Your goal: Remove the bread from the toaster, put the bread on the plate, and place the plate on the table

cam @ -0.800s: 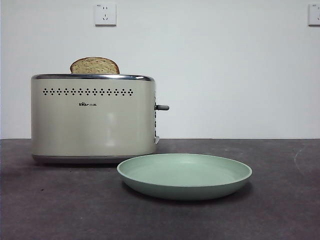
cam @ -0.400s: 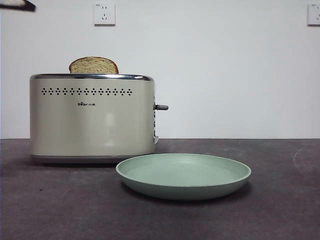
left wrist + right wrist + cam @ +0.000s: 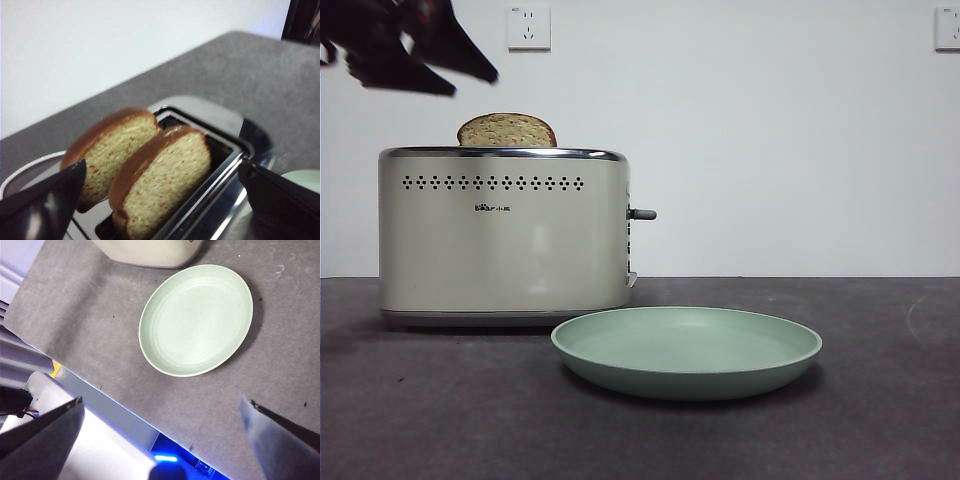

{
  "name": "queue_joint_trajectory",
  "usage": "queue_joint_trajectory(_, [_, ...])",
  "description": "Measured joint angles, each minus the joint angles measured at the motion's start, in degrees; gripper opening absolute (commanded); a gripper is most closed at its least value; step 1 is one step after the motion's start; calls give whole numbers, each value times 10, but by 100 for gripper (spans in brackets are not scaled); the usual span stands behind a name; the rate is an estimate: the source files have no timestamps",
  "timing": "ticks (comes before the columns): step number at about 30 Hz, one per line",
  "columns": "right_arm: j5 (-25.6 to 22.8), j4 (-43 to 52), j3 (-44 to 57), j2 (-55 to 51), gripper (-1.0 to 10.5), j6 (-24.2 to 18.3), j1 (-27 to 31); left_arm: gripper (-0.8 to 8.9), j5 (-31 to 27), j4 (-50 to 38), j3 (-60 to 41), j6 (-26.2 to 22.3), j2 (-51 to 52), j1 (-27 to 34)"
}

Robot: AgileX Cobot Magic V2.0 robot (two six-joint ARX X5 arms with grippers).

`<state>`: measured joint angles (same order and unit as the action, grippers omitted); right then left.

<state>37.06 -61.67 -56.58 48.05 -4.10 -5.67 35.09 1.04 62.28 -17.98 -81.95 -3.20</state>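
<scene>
Cream toaster, two bread slices, one mint plate, left claw open

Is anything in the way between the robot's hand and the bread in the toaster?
Nothing visible blocks it. The left end effector, jaws open, hovers above the toaster, with the bread sticking up from its slot. A second slice stands beside it in the other slot, close but not covering it.
</scene>
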Motion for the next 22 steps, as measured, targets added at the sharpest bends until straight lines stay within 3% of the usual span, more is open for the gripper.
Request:
queue_joint_trajectory(5, [0, 0, 0, 0, 661, 0, 0, 501, -29, -17, 19, -26, -50, -19])
queue_joint_trajectory(8, [0, 0, 0, 0, 661, 0, 0, 480, -35, -23, 19, -34, -68, -26])
queue_joint_trajectory(14, [0, 0, 0, 0, 661, 0, 0, 135, -42, -12, 19, -37, -79, -37])
queue_joint_trajectory(18, [0, 0, 0, 0, 661, 0, 0, -7, -42, -12, 19, -37, -79, -37])
queue_joint_trajectory(22, [-1, 0, 0, 0, 660, 0, 0, -8, -42, -16, 19, -34, -79, -37])
